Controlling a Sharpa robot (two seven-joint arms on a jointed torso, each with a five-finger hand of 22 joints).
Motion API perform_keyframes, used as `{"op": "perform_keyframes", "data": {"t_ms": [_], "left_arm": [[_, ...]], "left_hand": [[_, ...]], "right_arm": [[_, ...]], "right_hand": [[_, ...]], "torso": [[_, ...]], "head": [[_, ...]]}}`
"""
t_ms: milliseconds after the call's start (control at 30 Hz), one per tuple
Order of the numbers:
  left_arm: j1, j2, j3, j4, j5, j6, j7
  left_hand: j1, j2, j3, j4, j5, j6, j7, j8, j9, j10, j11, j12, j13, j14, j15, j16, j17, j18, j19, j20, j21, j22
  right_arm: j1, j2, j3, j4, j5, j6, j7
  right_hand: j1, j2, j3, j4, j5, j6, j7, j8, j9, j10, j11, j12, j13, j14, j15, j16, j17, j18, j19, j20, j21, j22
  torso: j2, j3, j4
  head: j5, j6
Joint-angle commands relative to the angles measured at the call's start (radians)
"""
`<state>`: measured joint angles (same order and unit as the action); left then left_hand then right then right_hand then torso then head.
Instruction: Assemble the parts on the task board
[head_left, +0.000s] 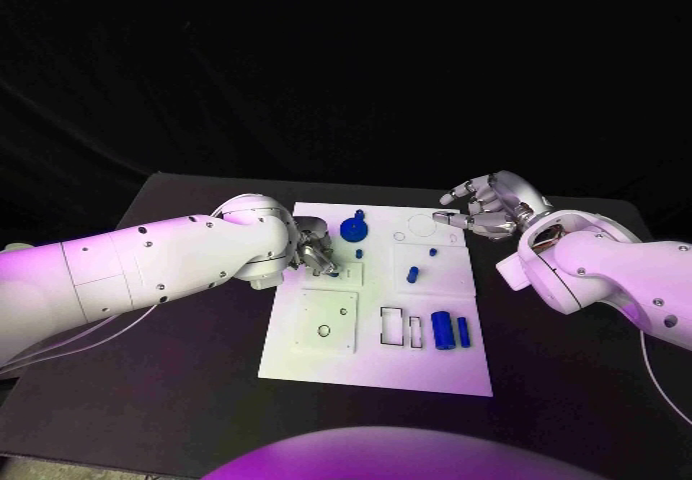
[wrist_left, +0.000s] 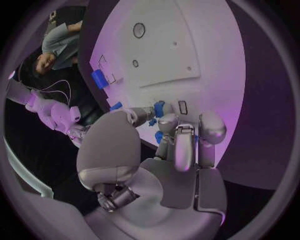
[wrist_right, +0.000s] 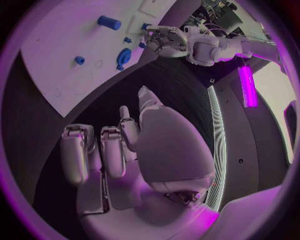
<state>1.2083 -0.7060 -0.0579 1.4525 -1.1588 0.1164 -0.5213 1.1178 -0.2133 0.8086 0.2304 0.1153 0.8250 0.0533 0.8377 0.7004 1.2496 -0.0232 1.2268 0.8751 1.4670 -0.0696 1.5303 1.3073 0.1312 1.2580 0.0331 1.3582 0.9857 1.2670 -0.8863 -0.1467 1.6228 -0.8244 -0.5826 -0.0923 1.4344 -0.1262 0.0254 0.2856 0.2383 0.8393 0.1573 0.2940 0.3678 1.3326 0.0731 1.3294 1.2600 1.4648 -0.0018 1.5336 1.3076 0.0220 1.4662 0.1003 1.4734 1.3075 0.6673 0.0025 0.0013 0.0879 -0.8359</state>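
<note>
The white task board lies mid-table. My left hand hovers over its left edge, fingers curled round a small blue part that is mostly hidden. A blue peg stands just beyond those fingertips. A round blue part sits near the far edge, two small blue pieces lie mid-board, and two blue cylinders lie at the near right. My right hand hangs by the far right corner, fingers curled in on nothing. In the right wrist view the board and my left hand lie ahead of my right hand.
The black table surrounds the board, with bare surface to the left, the right and the front. A raised square plate with a small hole sits on the board's near left. Rectangular slots lie beside the cylinders.
</note>
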Motion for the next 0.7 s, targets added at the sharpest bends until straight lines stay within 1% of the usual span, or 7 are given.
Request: {"op": "perform_keyframes", "data": {"t_ms": [33, 300, 467, 700], "left_arm": [[-0.001, 0.004, -0.001, 0.000, 0.002, 0.023, 0.001], [-0.001, 0.008, -0.001, -0.006, 0.006, 0.025, 0.001], [-0.001, 0.011, -0.001, -0.009, 0.009, 0.027, 0.001], [0.000, 0.014, -0.001, -0.014, 0.011, 0.031, 0.000]], "left_hand": [[-0.017, 0.000, 0.155, -0.150, -0.004, 0.013, -0.006, 0.004, -0.001, 0.008, 0.000, 0.004, 0.003, 0.074, -0.009, 0.006, 0.142, -0.020, 0.007, 0.000, 0.005, 0.002], [-0.043, -0.001, 0.148, -0.141, -0.004, 0.018, -0.010, 0.002, 0.000, 0.011, -0.003, 0.005, 0.006, 0.074, -0.012, 0.006, 0.142, -0.021, 0.010, -0.002, 0.006, 0.007], [-0.075, -0.004, 0.136, -0.128, -0.007, 0.025, -0.014, -0.002, 0.001, 0.014, -0.006, 0.006, 0.009, 0.074, -0.015, 0.005, 0.142, -0.022, 0.012, -0.004, 0.006, 0.009], [-0.094, -0.008, 0.126, -0.120, -0.010, 0.030, -0.015, -0.005, 0.001, 0.014, -0.007, 0.006, 0.011, 0.074, -0.016, 0.005, 0.142, -0.022, 0.013, -0.005, 0.005, 0.008]], "right_arm": [[-0.001, 0.001, 0.000, 0.000, -0.011, 0.016, 0.003], [-0.003, 0.002, 0.000, -0.001, -0.011, 0.017, 0.003], [-0.004, 0.002, 0.000, -0.001, -0.011, 0.017, 0.003], [-0.004, 0.002, 0.000, -0.002, -0.011, 0.018, 0.003]], "right_hand": [[-0.003, 0.004, -0.003, 0.004, 0.005, 0.004, 0.000, 0.005, -0.001, -0.005, 0.001, -0.006, -0.001, 0.078, 0.003, -0.004, 0.139, 0.006, 0.044, 0.006, -0.006, 0.193], [-0.005, 0.004, -0.004, 0.004, 0.006, 0.004, 0.000, 0.006, -0.002, -0.005, 0.001, -0.007, -0.002, 0.078, 0.003, -0.004, 0.139, 0.007, 0.044, 0.006, -0.007, 0.193], [-0.006, 0.005, -0.004, 0.004, 0.006, 0.004, 0.000, 0.006, -0.002, -0.005, 0.001, -0.006, -0.002, 0.078, 0.003, -0.004, 0.140, 0.007, 0.043, 0.006, -0.007, 0.192], [-0.007, 0.005, -0.004, 0.004, 0.006, 0.004, 0.000, 0.006, -0.002, -0.005, 0.001, -0.006, -0.002, 0.078, 0.003, -0.004, 0.140, 0.007, 0.043, 0.006, -0.007, 0.193]], "torso": [[0.000, 0.0004, 0.0003], [0.000, 0.0001, 0.0003], [0.000, -0.0004, 0.0004], [0.000, -0.0005, 0.0002]], "head": [[-0.001, -0.001], [-0.002, -0.003], [-0.003, -0.005], [-0.003, -0.006]]}}
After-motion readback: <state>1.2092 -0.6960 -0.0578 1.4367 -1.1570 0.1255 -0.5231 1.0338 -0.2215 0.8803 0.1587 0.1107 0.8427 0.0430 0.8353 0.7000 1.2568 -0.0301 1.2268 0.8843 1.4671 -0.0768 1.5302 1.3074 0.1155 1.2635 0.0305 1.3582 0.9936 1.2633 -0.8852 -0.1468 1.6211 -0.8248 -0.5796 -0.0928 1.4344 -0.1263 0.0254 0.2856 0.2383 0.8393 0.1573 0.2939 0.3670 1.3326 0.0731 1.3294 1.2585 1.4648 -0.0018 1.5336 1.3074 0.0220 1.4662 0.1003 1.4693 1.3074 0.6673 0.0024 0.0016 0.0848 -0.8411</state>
